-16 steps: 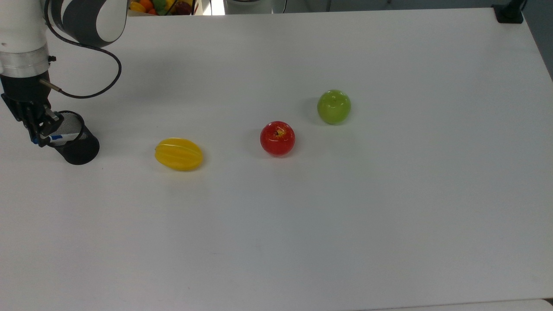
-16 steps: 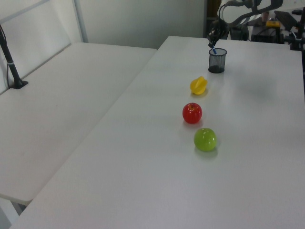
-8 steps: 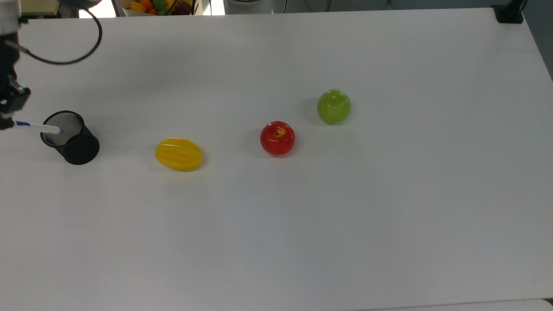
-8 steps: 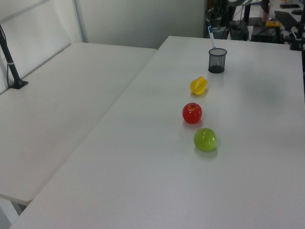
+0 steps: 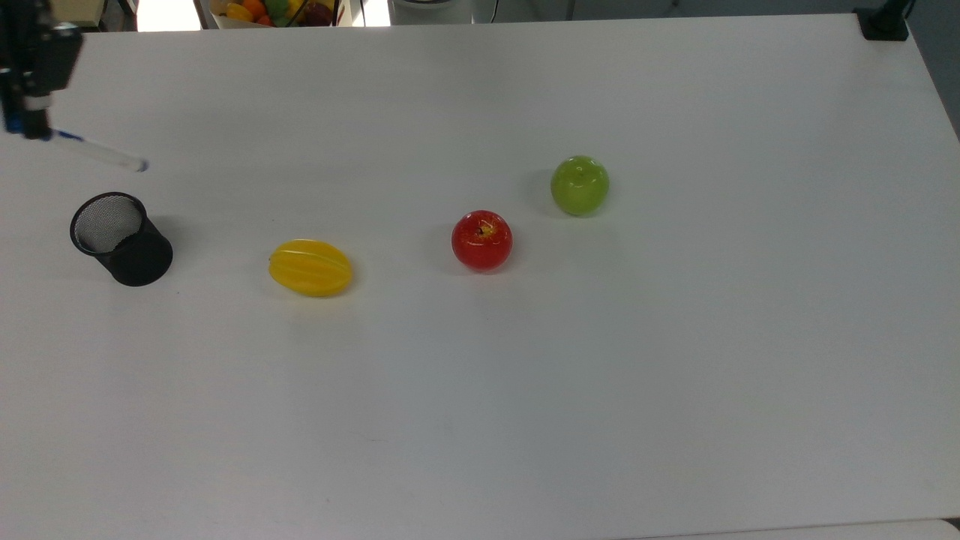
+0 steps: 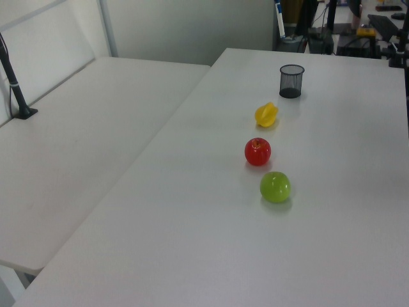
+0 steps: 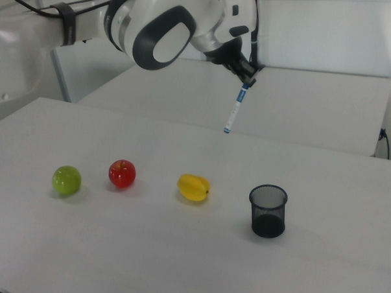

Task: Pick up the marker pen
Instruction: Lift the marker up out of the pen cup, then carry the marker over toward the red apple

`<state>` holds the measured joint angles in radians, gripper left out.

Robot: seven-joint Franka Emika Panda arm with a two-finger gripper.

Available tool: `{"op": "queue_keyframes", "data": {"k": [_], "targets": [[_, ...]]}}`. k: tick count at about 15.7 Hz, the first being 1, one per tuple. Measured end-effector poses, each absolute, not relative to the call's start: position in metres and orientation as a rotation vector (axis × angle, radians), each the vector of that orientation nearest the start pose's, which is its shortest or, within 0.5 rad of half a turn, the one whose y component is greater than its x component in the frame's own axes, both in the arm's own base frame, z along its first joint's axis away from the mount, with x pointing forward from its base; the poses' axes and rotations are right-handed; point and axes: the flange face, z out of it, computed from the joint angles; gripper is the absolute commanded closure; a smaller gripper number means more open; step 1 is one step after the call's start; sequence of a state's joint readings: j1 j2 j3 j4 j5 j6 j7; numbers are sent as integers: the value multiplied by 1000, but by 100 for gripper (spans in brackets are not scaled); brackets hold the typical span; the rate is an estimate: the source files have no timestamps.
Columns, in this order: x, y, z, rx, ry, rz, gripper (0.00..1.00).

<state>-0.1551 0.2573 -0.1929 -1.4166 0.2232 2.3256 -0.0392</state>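
Since half a sec ago, when the marker pen point(image 7: 234, 111) had its lower end at the rim of the black mesh cup point(image 5: 120, 238), the gripper point(image 7: 245, 76) has gone up and away w/ it, and the pen now hangs in the air, well clear of the cup. A sec ago the pen was partly down inside the cup. In the right view it hangs tilted from the fingers, top end clamped between them, small blue tip lowest, above the table point(image 5: 525, 390) and up-left of the cup in the right view. In the top view the pen point(image 5: 97, 154) shows as a pale streak w/ a blue end, just above the cup in the top view's frame, running off toward the gripper point(image 5: 30, 124) at the top view's left edge. In the left view the pen point(image 6: 279, 16) sits high above the cup point(image 6: 291, 80).

My read: the take is basically done, pen out and held firm; only carrying it off or parking it would be left.

Yellow fruit point(image 5: 310, 267), red apple point(image 5: 481, 240) and green apple point(image 5: 580, 185) haven't moved, approx. in a row to the top view's right of the cup.

Writing: the pen has a blue label band, but no text can be read. No brand marks legible on the arm or cup either.
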Motion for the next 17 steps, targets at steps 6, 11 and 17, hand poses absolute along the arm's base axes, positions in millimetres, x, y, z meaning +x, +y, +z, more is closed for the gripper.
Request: {"op": "queue_keyframes", "data": {"k": [6, 11, 17], "targets": [[620, -134, 636, -2914, 384, -676, 100], [595, -61, 602, -2932, 199, -281, 100], [587, 6, 514, -2960, 34, 82, 98]]}}
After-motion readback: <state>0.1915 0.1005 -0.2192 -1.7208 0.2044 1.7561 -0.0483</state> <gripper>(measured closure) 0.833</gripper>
